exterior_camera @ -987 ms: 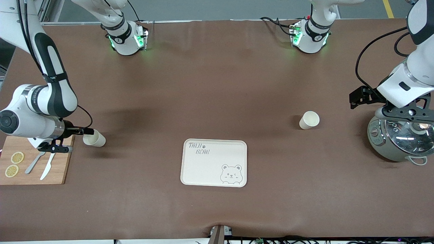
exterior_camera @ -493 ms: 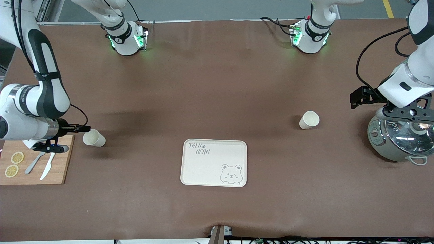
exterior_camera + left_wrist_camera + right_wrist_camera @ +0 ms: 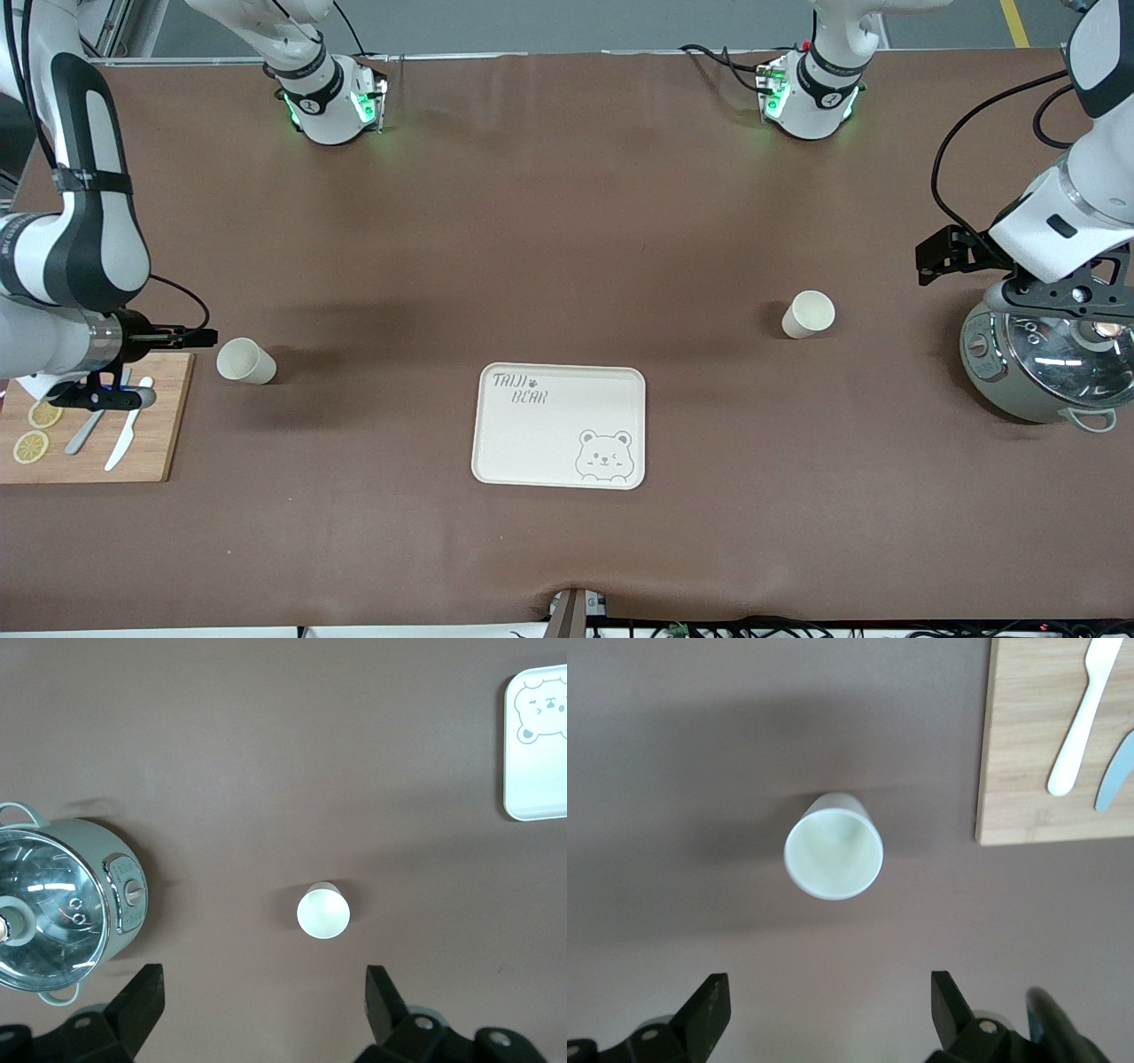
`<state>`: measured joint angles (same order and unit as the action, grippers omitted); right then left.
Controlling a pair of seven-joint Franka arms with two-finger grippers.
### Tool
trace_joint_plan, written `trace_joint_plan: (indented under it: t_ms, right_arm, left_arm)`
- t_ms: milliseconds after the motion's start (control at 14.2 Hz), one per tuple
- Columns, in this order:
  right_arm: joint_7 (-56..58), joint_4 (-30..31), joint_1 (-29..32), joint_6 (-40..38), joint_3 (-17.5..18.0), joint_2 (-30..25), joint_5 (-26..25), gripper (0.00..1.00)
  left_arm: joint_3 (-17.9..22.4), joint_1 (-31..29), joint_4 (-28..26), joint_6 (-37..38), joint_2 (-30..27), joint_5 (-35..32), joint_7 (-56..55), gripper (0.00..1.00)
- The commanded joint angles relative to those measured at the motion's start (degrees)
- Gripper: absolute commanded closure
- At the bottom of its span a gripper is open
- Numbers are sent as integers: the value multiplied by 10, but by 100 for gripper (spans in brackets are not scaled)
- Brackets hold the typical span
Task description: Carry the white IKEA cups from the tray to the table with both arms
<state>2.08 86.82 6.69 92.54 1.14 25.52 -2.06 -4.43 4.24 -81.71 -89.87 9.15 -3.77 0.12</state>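
One white cup stands upright on the brown table beside the wooden board; it also shows in the right wrist view. The second white cup stands upright toward the left arm's end of the table, between the tray and the cooker, and shows in the left wrist view. My right gripper is open and empty above the board's edge, apart from the first cup. My left gripper is open and empty above the cooker, apart from the second cup.
A cream tray with a bear drawing lies mid-table, nearer the front camera than both cups. A wooden board holds two knives and lemon slices. A glass-lidded cooker stands at the left arm's end.
My right gripper has drawn back from the cup beside the board, toward the right arm's end of the table. That cup has stayed in place. The left arm has hardly moved.
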Motion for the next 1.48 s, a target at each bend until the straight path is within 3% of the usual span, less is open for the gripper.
trace_joint_plan:
  t_ms: [0,493,1198,1409]
  right_arm:
    - [-11,-82,-13,-57,1,37,-13,0]
    - [-15,-176,-22,-126,2,7,-15,0]
    - [-12,-164,-26,-125,4,-94,-1,0]
    - [-18,-122,-26,-120,3,-139,-2,0]
  left_arm:
    - [-3,-4,5,8,1,-4,5,0]
    - [-3,-3,4,8,1,-4,4,0]
    - [-3,1,4,8,1,-4,2,0]
    - [-3,0,3,8,1,-4,3,0]
